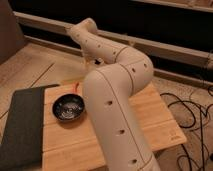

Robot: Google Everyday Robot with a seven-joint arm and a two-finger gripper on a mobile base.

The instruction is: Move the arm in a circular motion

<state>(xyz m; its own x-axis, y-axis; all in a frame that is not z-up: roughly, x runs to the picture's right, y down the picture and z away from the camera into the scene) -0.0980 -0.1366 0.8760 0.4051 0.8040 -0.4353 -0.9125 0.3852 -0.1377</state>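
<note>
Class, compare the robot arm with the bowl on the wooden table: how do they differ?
The arm is cream-white; the bowl is dark. The arm is huge and reaches over the table; the bowl is small and sits on it. Both are rounded. The gripper is tucked under the arm's far end.
</note>
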